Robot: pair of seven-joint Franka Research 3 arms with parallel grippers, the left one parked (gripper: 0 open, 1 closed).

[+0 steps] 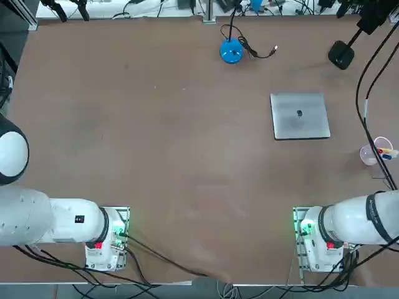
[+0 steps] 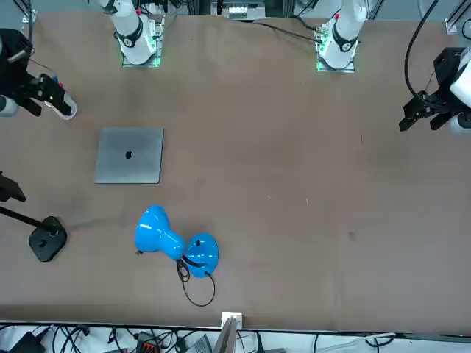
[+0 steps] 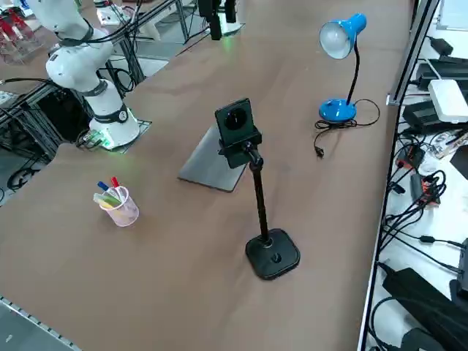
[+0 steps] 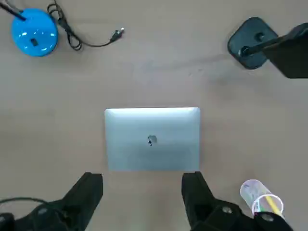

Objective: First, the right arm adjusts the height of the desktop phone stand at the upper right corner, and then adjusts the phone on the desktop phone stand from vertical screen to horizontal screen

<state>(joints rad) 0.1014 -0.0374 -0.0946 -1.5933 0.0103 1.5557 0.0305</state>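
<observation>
Above the table, on the robot's side of the closed laptop (image 4: 153,139), the right claw (image 4: 143,174) is held with its two fingers (image 4: 85,197) spread wide; nothing is gripped between them. The desktop phone stand (image 3: 273,254) is placed well apart from the claw, ahead of it and off to the robot's right, past the laptop. Its puck-like base is set flat on the table, and its black pole (image 3: 259,201) is raised from it. The phone (image 3: 235,121) is carried at the pole's top, clamped in the black holder (image 3: 240,150), stood on end in vertical position, slightly tilted. No part of stand or phone is touched by the claw. The laptop is laid just ahead of the claw, between it and the far side of the table. The pen cup (image 3: 123,210), with markers in it, is seen near the claw, on the robot's right. Farther out, ahead and to the robot's left, the blue lamp (image 3: 338,110) is placed, its dark cable (image 4: 77,39) loosely coiled beside the base.
</observation>
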